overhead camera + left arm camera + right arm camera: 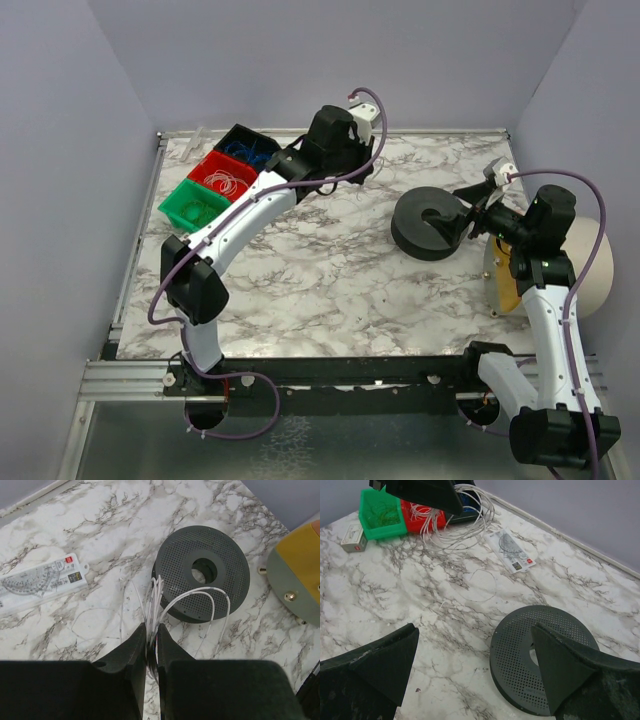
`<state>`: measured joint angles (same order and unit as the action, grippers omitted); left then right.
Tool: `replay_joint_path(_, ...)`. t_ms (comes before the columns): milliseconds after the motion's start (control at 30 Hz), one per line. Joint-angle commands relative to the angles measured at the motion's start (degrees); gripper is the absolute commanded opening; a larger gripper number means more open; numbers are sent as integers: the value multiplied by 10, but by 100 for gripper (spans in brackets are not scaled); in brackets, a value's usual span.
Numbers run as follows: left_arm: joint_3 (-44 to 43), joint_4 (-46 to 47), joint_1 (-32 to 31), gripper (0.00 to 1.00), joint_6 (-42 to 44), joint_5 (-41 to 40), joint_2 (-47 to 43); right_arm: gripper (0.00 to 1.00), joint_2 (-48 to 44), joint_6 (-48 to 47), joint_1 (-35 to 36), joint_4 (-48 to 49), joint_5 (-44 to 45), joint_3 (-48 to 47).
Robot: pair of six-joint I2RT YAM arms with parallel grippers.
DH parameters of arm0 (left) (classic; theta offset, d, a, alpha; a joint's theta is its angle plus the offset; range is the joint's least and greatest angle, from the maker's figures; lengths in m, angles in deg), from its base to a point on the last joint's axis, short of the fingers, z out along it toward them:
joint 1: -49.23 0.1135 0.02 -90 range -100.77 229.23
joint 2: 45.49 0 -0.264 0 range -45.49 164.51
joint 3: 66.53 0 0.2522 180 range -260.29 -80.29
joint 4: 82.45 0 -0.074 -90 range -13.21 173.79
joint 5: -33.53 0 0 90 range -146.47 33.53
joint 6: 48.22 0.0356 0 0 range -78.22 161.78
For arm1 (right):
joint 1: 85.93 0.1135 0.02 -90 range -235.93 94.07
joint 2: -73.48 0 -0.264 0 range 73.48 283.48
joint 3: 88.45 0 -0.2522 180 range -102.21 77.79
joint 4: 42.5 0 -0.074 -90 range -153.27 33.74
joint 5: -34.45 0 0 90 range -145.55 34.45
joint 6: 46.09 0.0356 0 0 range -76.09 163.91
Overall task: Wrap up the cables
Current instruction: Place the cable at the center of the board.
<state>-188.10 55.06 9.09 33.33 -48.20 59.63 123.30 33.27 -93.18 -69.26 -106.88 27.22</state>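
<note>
- Left fingers (131, 652) pinched together on thin white cable loops (158, 591), low centre of the left wrist view
- Dark perforated round spool (227, 565) lies flat on the marble surface (115, 525) up and right of them, loops crossing its near rim
- Right fingers (557, 665), spread wide, one over the spool's hole: the nearer arm

White-linked, black-jointed left arm (245, 215) and right arm (553, 330), each with black housings between curved white segments and a thick purple hose (384, 125) alongside. Left gripper (151, 630) and right gripper (472, 630) have matte, dark, wedge-shaped fingers (555, 665).
</note>
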Motion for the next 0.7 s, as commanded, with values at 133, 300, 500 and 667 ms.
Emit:
replay_joint_path(133, 29, 18, -1, 14, 5, 24, -33, 100, 0, -11, -5, 2, -27, 9)
replay_joint_path(300, 33, 22, -1, 14, -8, 2, -37, 100, 1, 12, -4, 17, -54, 9)
replay_joint_path(500, 58, 30, -1, 14, -11, 11, -42, 100, 54, 121, -3, 50, -65, -52)
replay_joint_path(667, 70, 36, -2, 25, -16, 1, -35, 100, 138, 163, 5, 45, -30, -95)
